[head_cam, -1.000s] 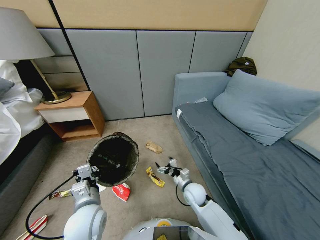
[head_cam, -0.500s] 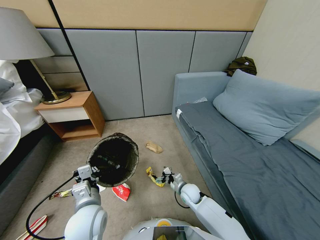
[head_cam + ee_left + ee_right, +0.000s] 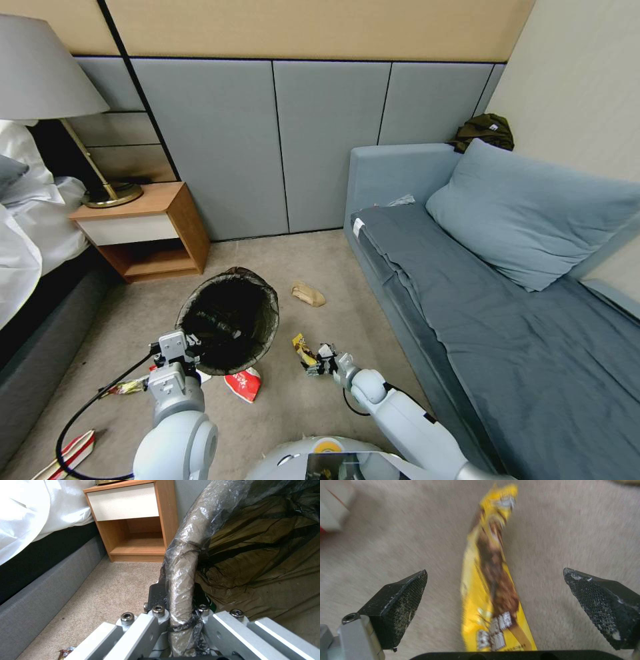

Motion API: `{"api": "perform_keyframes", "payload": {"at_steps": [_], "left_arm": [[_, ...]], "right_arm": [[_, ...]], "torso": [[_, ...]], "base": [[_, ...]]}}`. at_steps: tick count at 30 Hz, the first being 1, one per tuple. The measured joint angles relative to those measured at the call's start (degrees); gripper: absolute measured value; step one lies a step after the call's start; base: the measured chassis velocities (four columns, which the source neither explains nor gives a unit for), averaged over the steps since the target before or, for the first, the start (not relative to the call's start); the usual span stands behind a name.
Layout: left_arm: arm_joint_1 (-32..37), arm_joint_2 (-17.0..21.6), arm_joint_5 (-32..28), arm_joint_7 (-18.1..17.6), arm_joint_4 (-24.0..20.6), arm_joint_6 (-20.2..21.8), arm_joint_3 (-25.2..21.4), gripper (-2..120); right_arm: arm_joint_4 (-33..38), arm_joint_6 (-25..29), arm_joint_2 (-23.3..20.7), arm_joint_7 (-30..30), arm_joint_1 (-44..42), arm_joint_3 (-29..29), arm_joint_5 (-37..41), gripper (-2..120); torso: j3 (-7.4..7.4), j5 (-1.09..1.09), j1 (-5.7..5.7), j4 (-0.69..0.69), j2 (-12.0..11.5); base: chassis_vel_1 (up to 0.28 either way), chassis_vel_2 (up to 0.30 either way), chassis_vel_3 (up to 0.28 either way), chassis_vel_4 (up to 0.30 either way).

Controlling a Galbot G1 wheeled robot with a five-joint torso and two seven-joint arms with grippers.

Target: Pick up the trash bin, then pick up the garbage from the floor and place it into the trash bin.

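A bedroom corner seen from above. The left hand (image 3: 175,348) is pinched on the near rim of the trash bin (image 3: 229,319), a small round bin lined with a thin black bag folded over its edge. In the left wrist view the fingers (image 3: 140,627) press the bag-wrapped rim between them. The bin tilts, its mouth turned up and toward the robot, between a wooden nightstand (image 3: 143,230) and the litter on the beige carpet (image 3: 293,407).

The right hand (image 3: 319,361) is low over the floor, just beside a long yellow snack packet (image 3: 303,350). In the right wrist view its two black textured fingertips (image 3: 403,597) are spread wide, one on each side of the yellow snack packet (image 3: 493,580), which lies flat on the carpet between them; neither fingertip touches it.

A red-and-white snack packet (image 3: 243,385) lies just beside the bin's near side. A brown paper bag (image 3: 308,294) lies farther off, toward the grey wall panels. Another wrapper (image 3: 123,387) lies on the carpet to the left of the left arm, and a red-and-white carton (image 3: 63,457) sits at the lower left edge.

A grey-blue sofa (image 3: 507,333) with a large cushion runs along the right side. A bed with white linen (image 3: 27,220) is at the left, and a lamp (image 3: 47,73) stands on the nightstand.
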Motion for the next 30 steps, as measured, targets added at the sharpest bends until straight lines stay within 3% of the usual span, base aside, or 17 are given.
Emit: {"api": "perform_keyframes", "payload": {"at_steps": [6,14,20,30], "left_arm": [[0.2,-0.1,0.2,0.0,0.1,-0.3,0.1,0],[0.3,-0.2,0.3,-0.1,0.1,-0.4,0.1,0],[0.0,-0.3,0.6,-0.1,0.4,-0.4,0.6,0],[0.0,-0.3,0.6,-0.1,0.5,-0.5,0.5,0]], "right_arm": [[-4.4,2.3,1.2,-0.8,0.8,0.9,-1.3,98],[-6.0,3.5,1.6,-1.0,0.9,1.7,-1.9,83],[-4.9,3.4,1.6,-0.8,0.7,2.0,-1.9,56],[-4.8,3.8,1.7,-0.5,0.7,2.0,-2.2,23]], "torso": [[0.0,0.0,0.0,0.0,0.0],[0.0,0.0,0.0,0.0,0.0],[0.0,0.0,0.0,0.0,0.0],[0.0,0.0,0.0,0.0,0.0]], "base": [[0.0,0.0,0.0,0.0],[0.0,0.0,0.0,0.0],[0.0,0.0,0.0,0.0],[0.0,0.0,0.0,0.0]]}}
